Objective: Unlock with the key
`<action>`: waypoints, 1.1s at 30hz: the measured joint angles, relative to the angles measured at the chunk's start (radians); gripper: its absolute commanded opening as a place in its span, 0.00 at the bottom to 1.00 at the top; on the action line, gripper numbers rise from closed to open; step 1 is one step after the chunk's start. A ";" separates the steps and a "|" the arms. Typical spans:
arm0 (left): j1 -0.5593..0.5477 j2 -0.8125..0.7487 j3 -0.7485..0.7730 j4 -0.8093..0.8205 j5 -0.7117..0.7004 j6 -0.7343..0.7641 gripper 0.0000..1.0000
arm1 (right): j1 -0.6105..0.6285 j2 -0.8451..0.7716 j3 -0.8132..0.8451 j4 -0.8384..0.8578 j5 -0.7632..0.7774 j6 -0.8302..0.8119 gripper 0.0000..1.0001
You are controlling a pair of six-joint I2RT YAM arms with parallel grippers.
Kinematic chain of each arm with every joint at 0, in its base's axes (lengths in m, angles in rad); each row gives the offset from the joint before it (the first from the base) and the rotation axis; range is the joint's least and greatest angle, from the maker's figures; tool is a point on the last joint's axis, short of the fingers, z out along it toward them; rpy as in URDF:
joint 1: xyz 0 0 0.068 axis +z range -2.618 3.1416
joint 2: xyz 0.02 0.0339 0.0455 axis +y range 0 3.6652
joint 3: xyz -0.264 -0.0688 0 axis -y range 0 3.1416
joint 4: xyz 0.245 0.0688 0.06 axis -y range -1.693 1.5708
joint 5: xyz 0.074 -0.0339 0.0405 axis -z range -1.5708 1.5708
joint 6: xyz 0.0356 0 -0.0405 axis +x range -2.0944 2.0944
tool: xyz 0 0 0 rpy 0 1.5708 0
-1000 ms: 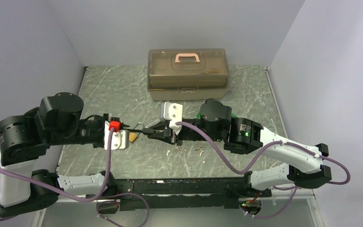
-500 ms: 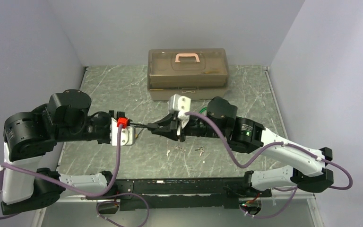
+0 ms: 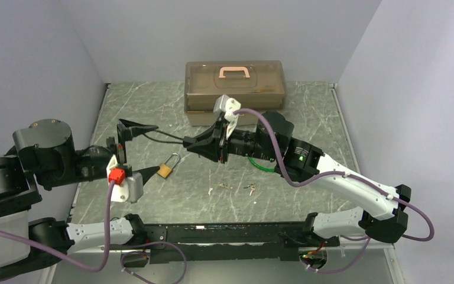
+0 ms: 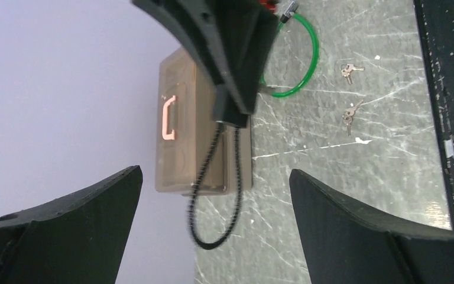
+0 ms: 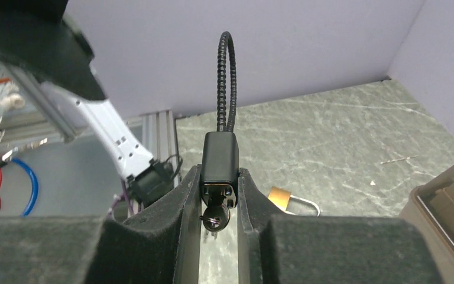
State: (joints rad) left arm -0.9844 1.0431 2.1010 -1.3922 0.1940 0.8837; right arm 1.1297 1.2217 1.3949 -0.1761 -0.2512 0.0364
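My right gripper (image 3: 188,144) (image 5: 219,175) is shut on the body of a black cable lock (image 5: 219,158), held above the table. A small key (image 5: 216,218) sits in the lock's near end, between the fingers. The lock's black cable loop (image 3: 156,136) (image 4: 213,195) (image 5: 224,77) hangs free toward the left arm. My left gripper (image 3: 155,148) (image 4: 216,171) stands wide open with nothing between its fingers, left of the loop and apart from it. A brass padlock (image 3: 165,170) (image 5: 289,201) lies on the table below.
A brown toolbox (image 3: 234,89) (image 4: 180,118) with a pink handle stands at the back. Two loose key sets (image 3: 220,187) (image 3: 249,189) lie near the front. A green cable (image 3: 260,166) (image 4: 300,59) lies under the right arm. Walls close both sides.
My left gripper has opened wide, let go of the black lock's cable and risen slightly. The right gripper has moved slightly toward the back, still holding the lock.
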 measured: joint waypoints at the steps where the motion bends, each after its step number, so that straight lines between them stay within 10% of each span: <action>1: -0.002 -0.025 -0.039 0.019 0.005 0.024 0.99 | -0.014 0.003 -0.002 0.022 -0.003 0.023 0.00; 13: -0.014 -0.251 -0.538 0.338 -0.066 0.215 0.57 | -0.097 0.023 -0.031 0.270 -0.085 0.230 0.00; 33: -0.014 -0.312 -0.592 0.552 -0.167 0.243 0.45 | -0.097 0.074 -0.025 0.324 -0.126 0.316 0.00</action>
State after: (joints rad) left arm -0.9985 0.7311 1.5093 -0.8398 0.0269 1.1263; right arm 1.0328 1.2961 1.3701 0.1478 -0.3771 0.3523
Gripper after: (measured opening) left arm 0.440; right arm 0.216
